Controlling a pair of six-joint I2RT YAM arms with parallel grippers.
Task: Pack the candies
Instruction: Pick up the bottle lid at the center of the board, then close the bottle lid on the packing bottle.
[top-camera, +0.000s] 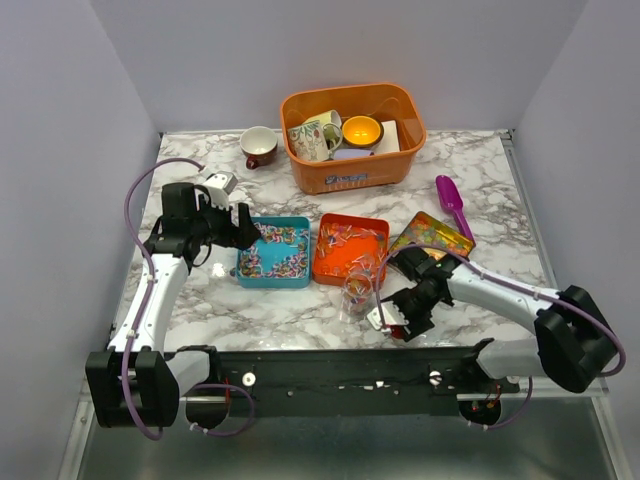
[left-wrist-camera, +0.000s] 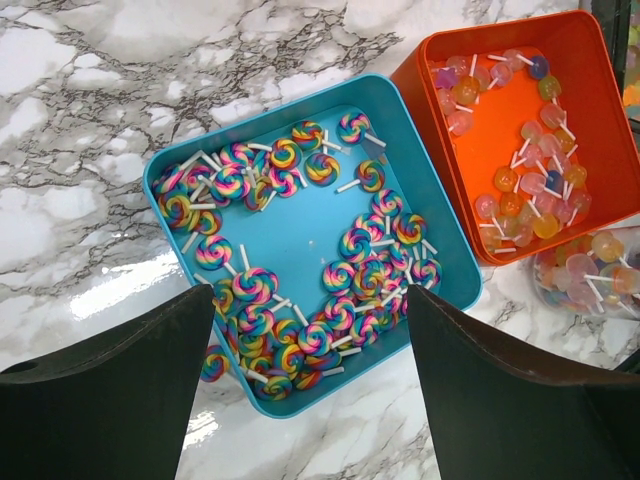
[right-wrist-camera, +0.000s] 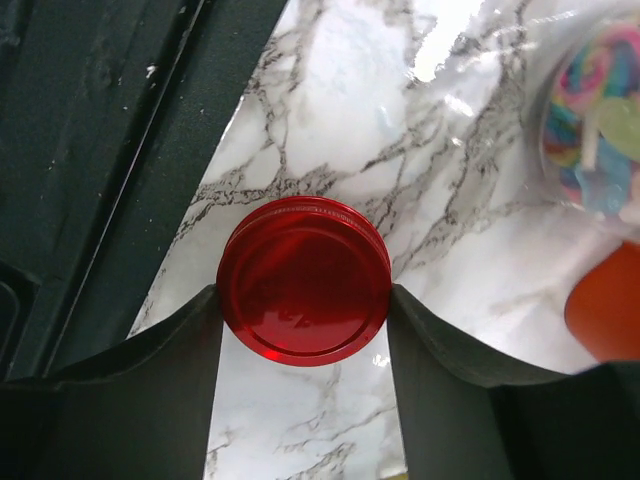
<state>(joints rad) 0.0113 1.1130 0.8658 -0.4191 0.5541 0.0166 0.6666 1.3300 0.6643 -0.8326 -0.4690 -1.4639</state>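
- The candies (left-wrist-camera: 300, 290) lie in open containers across the middle of the marbled tabletop (top-camera: 480, 175). Rainbow-swirl discs on short white sticks ring the inside of the square teal tray (left-wrist-camera: 455, 250), leaving its glossy floor bare in the centre.
- Paler, translucent round pieces on thin white sticks lie scattered in the orange tray (left-wrist-camera: 420, 70), which touches the teal tray on the side towards the right edge.
- Glossy yellow, orange and green pieces fill a third tray (top-camera: 432, 236), set at an angle nearer the right edge.
- A clear jar (top-camera: 357, 293) stands in front of the orange tray, towards the near edge, with mixed candies inside.
- The left gripper (left-wrist-camera: 310, 400) hangs over the far left corner of the teal tray, its dark fingers spread wide with nothing between them; the swirl candies lie directly below and ahead of it.
- The right gripper (right-wrist-camera: 302, 298) sits low by the near edge, just beside the jar, its fingers pressed against opposite sides of a smooth round red lid (right-wrist-camera: 303, 265) lying flat on the marble.
- A purple scoop (top-camera: 452, 200) lies towards the far right corner.
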